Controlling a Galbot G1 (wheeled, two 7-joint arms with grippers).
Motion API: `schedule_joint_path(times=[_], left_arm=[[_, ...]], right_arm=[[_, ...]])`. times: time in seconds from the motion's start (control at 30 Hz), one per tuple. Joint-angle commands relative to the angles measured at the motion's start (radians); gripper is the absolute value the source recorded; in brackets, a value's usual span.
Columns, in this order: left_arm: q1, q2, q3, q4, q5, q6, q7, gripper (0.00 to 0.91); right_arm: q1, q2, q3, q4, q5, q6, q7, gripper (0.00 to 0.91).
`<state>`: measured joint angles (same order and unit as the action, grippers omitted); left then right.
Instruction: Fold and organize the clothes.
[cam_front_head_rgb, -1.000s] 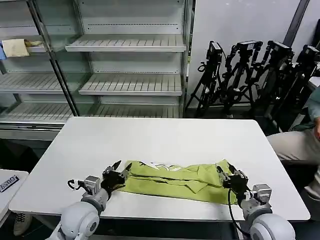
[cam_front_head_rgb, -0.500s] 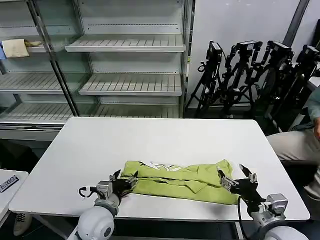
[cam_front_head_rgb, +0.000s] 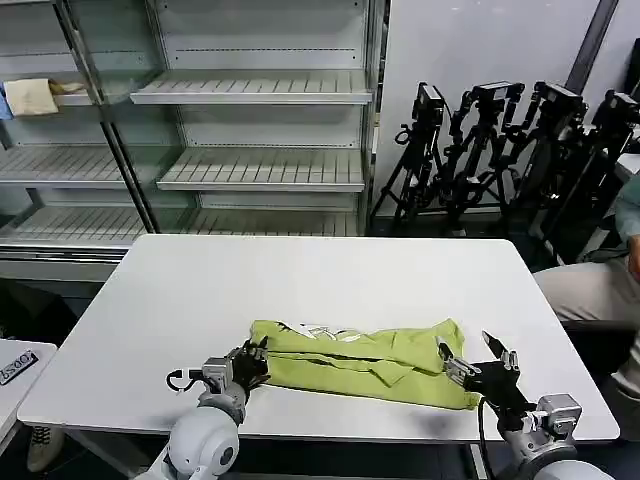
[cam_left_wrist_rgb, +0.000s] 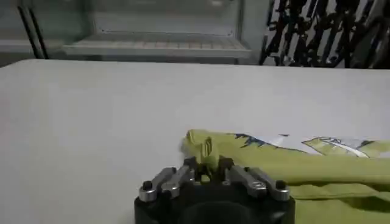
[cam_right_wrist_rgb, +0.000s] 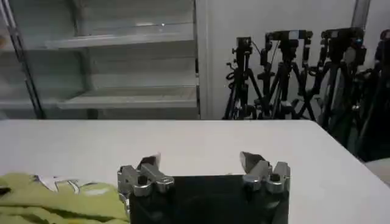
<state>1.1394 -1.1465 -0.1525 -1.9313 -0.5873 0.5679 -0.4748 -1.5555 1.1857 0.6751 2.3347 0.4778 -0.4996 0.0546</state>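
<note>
The clothes are one lime T-shirt (cam_front_head_rgb: 360, 362), folded into a long strip near the front edge of the white table (cam_front_head_rgb: 300, 275). A white patch shows along the strip's far fold. My left gripper (cam_front_head_rgb: 252, 362) sits at the strip's left end. In the left wrist view this gripper (cam_left_wrist_rgb: 207, 165) is shut on a pinch of the T-shirt (cam_left_wrist_rgb: 292, 167). My right gripper (cam_front_head_rgb: 476, 358) stands open just off the strip's right end. The right wrist view shows that gripper (cam_right_wrist_rgb: 200, 161) with nothing between its fingers and the T-shirt (cam_right_wrist_rgb: 36, 195) off to one side.
Bare table stretches behind the shirt to the far edge. Behind the table stand glass-fronted shelves (cam_front_head_rgb: 260, 170), with a cream cloth (cam_front_head_rgb: 30, 97) on one at the left. Black tripods (cam_front_head_rgb: 500, 150) crowd the back right. A small side table (cam_front_head_rgb: 15, 365) sits low on the left.
My left gripper has gone from open to shut on the shirt's left end. My right gripper has drawn back to the right, off the shirt's right end, and stands open.
</note>
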Motion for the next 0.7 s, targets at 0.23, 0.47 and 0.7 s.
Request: schedule_joint_path(times=[0.23, 0.47, 0.7], left_arm=[[0.044, 0.204, -0.316, 0.067, 0.062, 0.008, 0.138, 0.01], [0.119, 0.349, -0.621, 0.074, 0.068, -0.011, 0.303, 0.01], [0.175, 0.246, -0.526, -0.155, 0.134, -0.008, 0.313, 0.01]], right_arm=[[0.023, -0.005, -0.011, -0.005, -0.001, 0.002, -0.002, 0.907], [0.04, 0.002, -0.028, -0.015, -0.001, 0.01, -0.004, 0.907], [0.033, -0.003, -0.013, -0.008, -0.001, 0.012, -0.003, 0.907]])
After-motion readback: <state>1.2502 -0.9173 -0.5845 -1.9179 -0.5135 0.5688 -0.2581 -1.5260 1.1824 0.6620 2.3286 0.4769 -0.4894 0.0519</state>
